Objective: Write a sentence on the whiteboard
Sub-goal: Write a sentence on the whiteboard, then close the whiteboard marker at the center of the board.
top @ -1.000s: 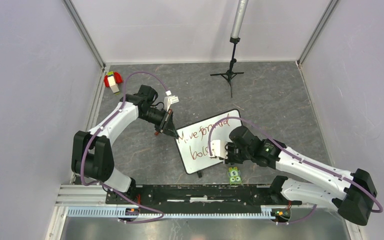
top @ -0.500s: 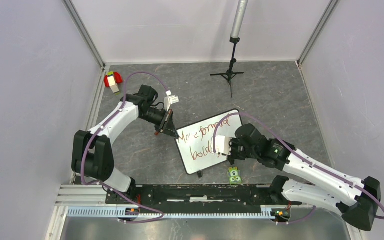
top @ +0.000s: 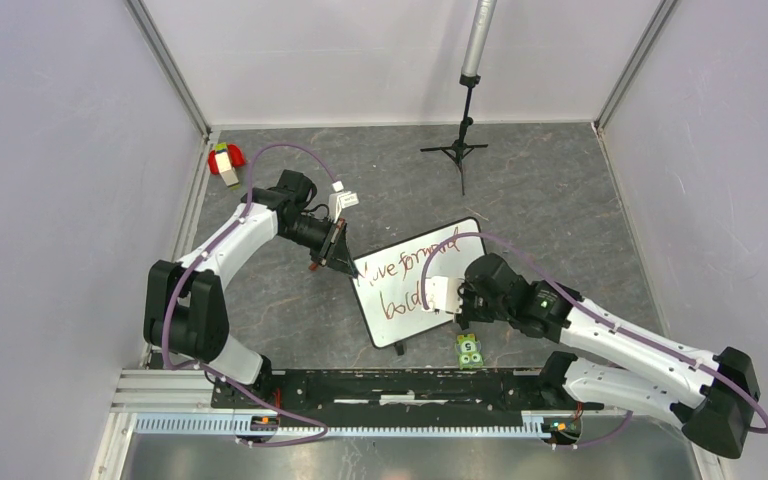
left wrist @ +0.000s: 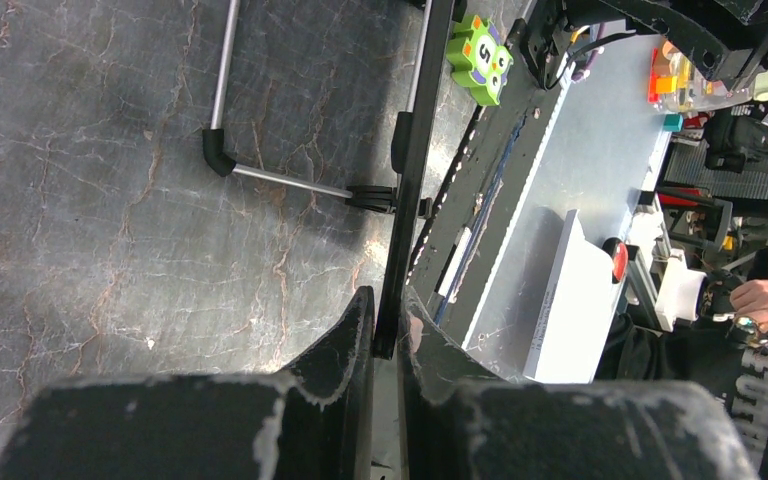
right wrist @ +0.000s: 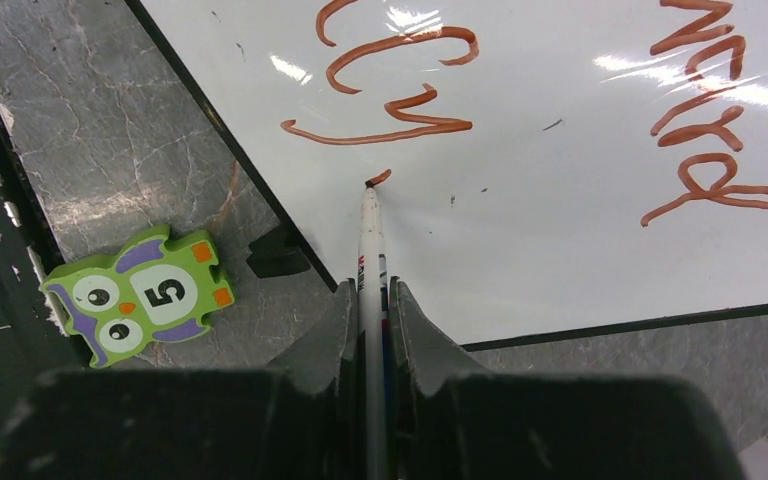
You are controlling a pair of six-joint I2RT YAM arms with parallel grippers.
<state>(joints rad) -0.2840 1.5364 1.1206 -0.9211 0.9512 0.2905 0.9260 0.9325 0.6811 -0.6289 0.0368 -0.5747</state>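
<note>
The whiteboard (top: 385,322) stands tilted on the grey floor, mid-table. The sentence (top: 406,264) runs across it in reddish-brown handwriting, on two lines. My left gripper (top: 338,258) is shut on the board's upper left corner, and the thin black rim (left wrist: 415,150) runs out from between the fingers (left wrist: 355,330). My right gripper (right wrist: 370,290) is shut on a thin white marker (right wrist: 370,235). The marker's tip touches the whiteboard (right wrist: 560,200) just below the last strokes of the lower line (right wrist: 400,128). In the top view the right gripper (top: 457,303) hangs over the board's lower right part.
A green owl puzzle piece (top: 470,350) marked 5 lies just off the board's near edge, in front of the marker (right wrist: 138,295). A black tripod stand (top: 463,145) rises at the back. A red and green toy (top: 225,160) sits far left. The arms' base rail (top: 400,385) borders the near side.
My right gripper has shifted a little along the lower line of writing with the marker, first up and right, then back. The left arm and the board have not moved.
</note>
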